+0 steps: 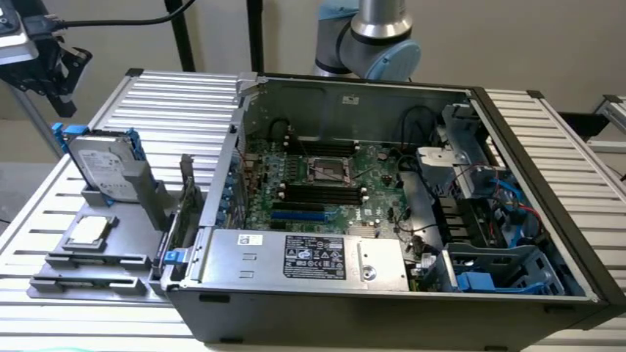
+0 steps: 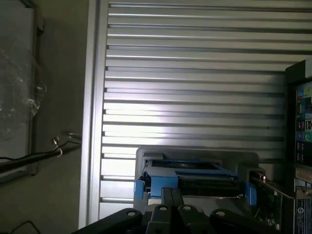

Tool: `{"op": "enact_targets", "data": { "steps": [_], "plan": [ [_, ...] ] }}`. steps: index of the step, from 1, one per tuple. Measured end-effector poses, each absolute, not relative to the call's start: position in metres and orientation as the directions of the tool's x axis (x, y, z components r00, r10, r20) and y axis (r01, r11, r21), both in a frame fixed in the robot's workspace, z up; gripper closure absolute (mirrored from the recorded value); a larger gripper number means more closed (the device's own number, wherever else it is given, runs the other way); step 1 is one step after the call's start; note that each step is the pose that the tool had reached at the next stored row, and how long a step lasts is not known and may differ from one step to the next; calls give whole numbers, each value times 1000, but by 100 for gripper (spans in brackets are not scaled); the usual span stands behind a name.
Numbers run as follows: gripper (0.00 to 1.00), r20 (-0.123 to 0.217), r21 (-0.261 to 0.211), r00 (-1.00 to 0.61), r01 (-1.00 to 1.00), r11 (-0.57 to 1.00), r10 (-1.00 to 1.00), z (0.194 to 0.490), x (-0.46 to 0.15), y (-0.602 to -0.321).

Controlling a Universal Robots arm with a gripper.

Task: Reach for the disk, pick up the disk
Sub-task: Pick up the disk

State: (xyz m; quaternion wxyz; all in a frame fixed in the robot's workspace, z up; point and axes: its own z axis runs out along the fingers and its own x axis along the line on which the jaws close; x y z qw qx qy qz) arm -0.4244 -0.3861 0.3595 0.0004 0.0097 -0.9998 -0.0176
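One upright disk point(image 1: 102, 165) stands below the closed fingers point(image 2: 167, 197), well apart.

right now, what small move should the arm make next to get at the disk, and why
Probably lower the pincer toward the disk. In the exterior view it hangs above the disk, apart from it; the disk stands upright in a grey holder. The wrist view shows its blue rails just ahead.

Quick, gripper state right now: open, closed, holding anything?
Gripper: closed; not holding the disk, which stands in its grey holder.
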Motion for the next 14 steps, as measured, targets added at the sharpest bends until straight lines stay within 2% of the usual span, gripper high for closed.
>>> {"op": "enact_targets", "data": {
  "steps": [14],
  "plan": [
    [89, 1, 35, -968, -251, 967, -252, 359, -424, -386]
  ]
}}
